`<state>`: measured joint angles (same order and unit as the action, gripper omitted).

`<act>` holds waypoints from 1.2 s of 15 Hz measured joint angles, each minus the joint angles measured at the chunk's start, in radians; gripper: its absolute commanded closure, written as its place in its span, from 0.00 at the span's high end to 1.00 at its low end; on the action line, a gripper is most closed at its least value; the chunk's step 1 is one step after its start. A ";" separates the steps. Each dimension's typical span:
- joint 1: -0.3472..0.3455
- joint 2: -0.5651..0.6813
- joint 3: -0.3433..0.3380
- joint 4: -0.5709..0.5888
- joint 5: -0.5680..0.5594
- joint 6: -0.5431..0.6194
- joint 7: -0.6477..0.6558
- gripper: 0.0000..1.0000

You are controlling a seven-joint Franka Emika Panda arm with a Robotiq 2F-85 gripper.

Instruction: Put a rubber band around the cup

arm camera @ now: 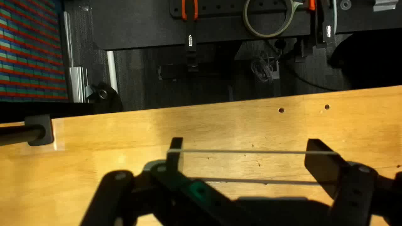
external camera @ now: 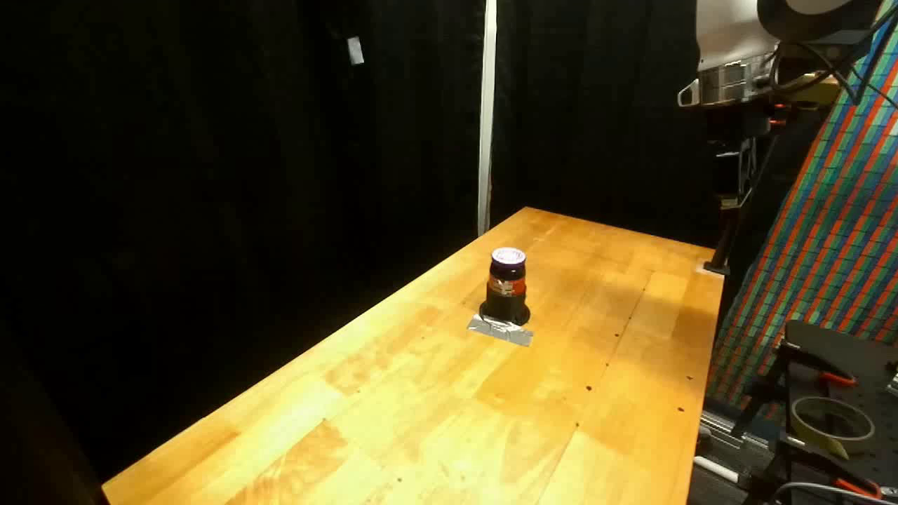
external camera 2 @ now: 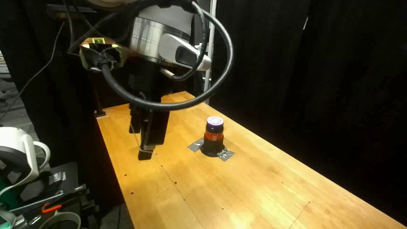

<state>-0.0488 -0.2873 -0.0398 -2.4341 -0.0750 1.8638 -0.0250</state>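
Spreading its fingers (arm camera: 318, 166) wide apart, your end effector (arm camera: 246, 157) has the rubber band (arm camera: 245, 152) stretched between them, and in your wrist view the two strands run nearly side by side across the gap. In an exterior view you can see the band wrapped around a finger a little above its tip. All of this hangs over your table (external camera 2: 270, 178) near the long edge facing the black shelf (arm camera: 141, 25), toward the corner where a black post (external camera: 728, 235) stands. You can't judge exactly how high it is. A thick black cable (external camera 2: 162, 106) loops across in front of it in an exterior view.

Your cup (external camera 2: 213, 136) stands upright on the table, well apart from the rubber band and nearer the long edge by the black curtain (external camera: 245, 175) than the shelf-side edge. You see a dark body, an orange-red label, a pale top with a purple rim and a flared black base with strips of silver tape (external camera 2: 195, 145) at its foot. Past the shelf-side long edge, the shelf gives you a roll of tape (arm camera: 267, 35) and black clamps (arm camera: 190, 34) with orange parts. Small dark holes (arm camera: 281, 110) dot the table near that same edge.
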 measured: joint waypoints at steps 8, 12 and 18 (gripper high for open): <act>0.000 0.009 0.000 0.006 -0.004 0.021 -0.007 1.00; 0.010 0.114 0.000 0.077 -0.022 0.150 -0.106 1.00; 0.039 0.427 0.027 0.378 0.073 0.244 -0.300 1.00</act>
<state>-0.0095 0.1392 -0.0123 -2.0565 -0.0023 2.1080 -0.3248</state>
